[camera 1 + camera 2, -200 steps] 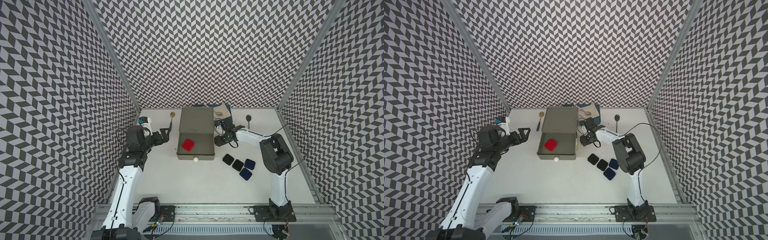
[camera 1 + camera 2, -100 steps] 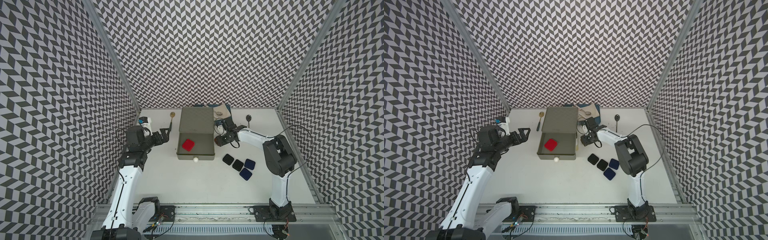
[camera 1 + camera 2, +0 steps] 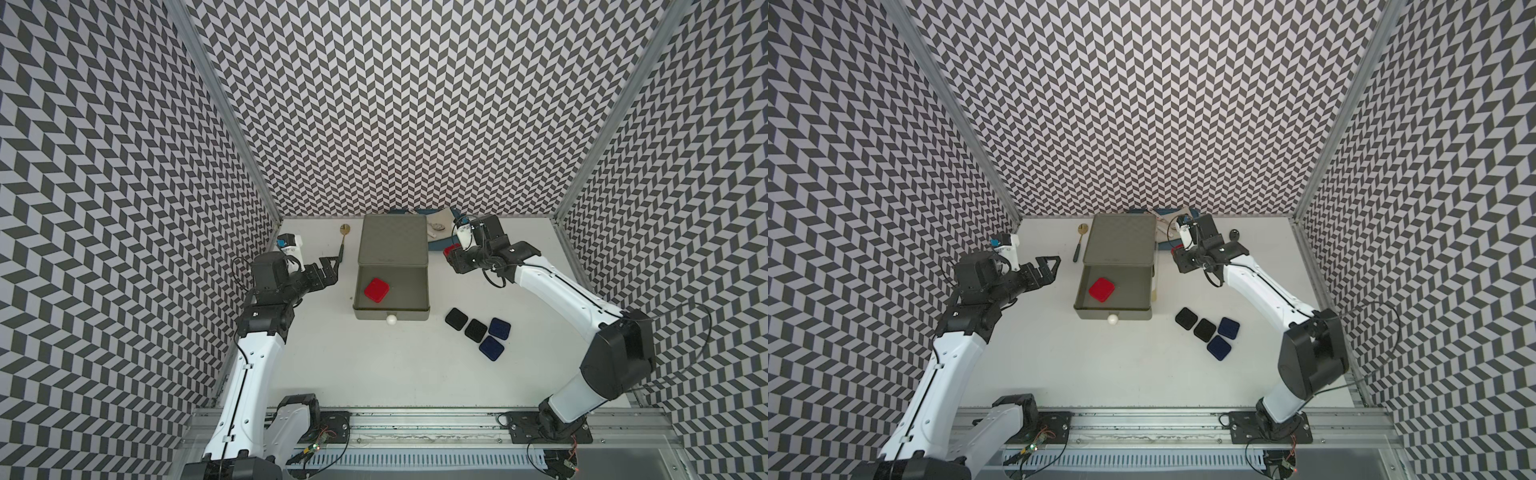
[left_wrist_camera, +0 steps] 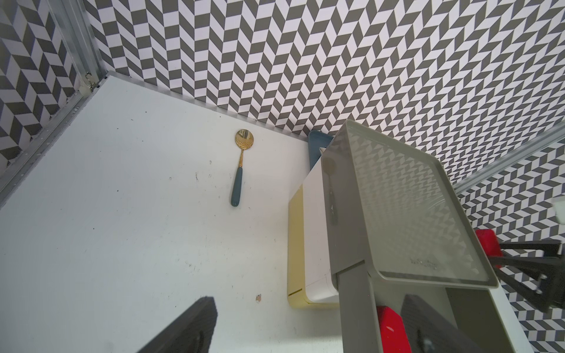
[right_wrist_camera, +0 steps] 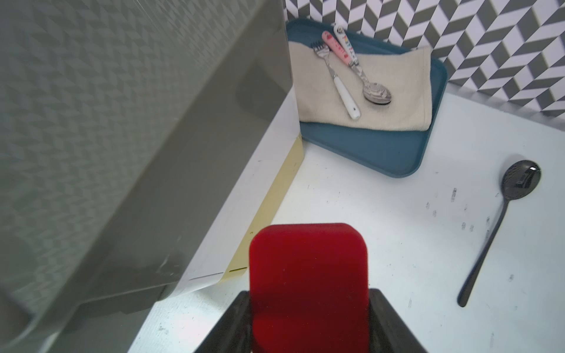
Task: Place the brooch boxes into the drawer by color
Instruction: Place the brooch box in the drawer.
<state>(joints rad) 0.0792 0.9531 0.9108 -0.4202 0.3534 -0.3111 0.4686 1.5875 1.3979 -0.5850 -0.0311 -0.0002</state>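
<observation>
Surroundings: grey-and-white chevron walls are set around a white tabletop [image 3: 374, 374].
Left gripper [image 3: 329, 272]: the jaws are spread wide with nothing between them; it is held over the table, left of the drawer unit [image 3: 392, 245].
Gold spoon [image 4: 240, 166]: laid flat between the left gripper and the unit; its handle is teal.
Drawer unit: the grey top tier is pulled out toward the front, while the white and pale yellow tiers are seen shut. An embossed mark on the grey top is too faint to be read.
First red brooch box [image 3: 377, 289]: laid inside the open grey tier, toward its left side.
Right gripper [image 5: 308, 321]: closed on the second red brooch box [image 5: 308, 284], which is clamped by two opposite sides, just beside the unit's right side.
Blue tray [image 5: 382, 146]: a cream cloth, a fork and a spoon are carried on it.
Black brooch boxes [image 3: 456, 319], [image 3: 476, 330]: set on the table right of the open tier.
Dark blue brooch boxes [image 3: 499, 327], [image 3: 491, 348]: clustered against the black pair.
Black spoon [image 5: 501, 226]: laid on the table, right of the tray.
</observation>
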